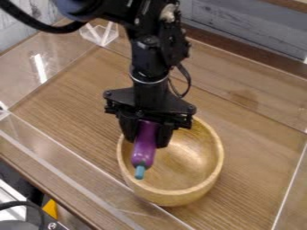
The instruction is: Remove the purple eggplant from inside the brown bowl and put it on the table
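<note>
- Eggplant [145,151] hangs over the left half of the bowl [192,184], its purple body slanting down and a little left, the teal stem tip lowest and just above or against the bowl's inner wall; which of the two cannot be told.
- Bowl sits toward the near side of the table [84,108], round, light brown with a thick rim and a smooth tan inside; its right half lies bare.
- Near the bowl, a clear acrylic wall [72,193] edges the table's front, catching pale reflections.
- At the lower left corner, outside that wall, a dark object with a spot of yellow shows; too little of it is visible to tell what it is.
- Gripper [150,133] points straight down over the bowl's left rim, its black fingers [163,137] pinched on the upper end of the eggplant, so that the upper part of the purple body is hidden between them.
- Above the fingers a broad black cross-piece spreads to both sides, and the black arm [153,45] rises from it toward the top of the view, with cables looping along its right side.
- Behind the arm the wood-grain table runs on, bare, to the far acrylic wall [258,49].
- Beyond that wall lies a pale grey surface, blurred.
</note>
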{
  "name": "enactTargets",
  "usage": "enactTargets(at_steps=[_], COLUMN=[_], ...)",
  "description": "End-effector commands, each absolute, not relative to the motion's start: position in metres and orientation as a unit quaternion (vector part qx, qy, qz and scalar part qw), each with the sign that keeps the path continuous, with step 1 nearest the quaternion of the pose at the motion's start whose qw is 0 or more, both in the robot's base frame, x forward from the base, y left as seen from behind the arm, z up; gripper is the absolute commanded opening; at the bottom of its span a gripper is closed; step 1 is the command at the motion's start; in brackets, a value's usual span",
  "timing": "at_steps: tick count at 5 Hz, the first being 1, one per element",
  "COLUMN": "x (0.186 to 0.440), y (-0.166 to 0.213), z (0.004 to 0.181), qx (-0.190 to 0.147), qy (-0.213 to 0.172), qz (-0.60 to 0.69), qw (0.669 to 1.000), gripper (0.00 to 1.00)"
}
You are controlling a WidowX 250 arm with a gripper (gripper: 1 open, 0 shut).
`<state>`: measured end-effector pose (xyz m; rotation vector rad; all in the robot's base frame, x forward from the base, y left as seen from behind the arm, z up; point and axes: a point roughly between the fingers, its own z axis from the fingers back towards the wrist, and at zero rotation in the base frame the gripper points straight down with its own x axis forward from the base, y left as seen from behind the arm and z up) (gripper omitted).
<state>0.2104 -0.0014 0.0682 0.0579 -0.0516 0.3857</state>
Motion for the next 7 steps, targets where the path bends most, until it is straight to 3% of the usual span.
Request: enactTargets(at_steps=[1, 7], x=[0.222, 0.223], y=[0.004, 0.021], z=[0.085, 0.091], qx=[0.026, 0.037], qy=[-0.06, -0.074], qz=[0.198, 0.209], qw=[0.978, 0.974], gripper=[0.0, 0.0])
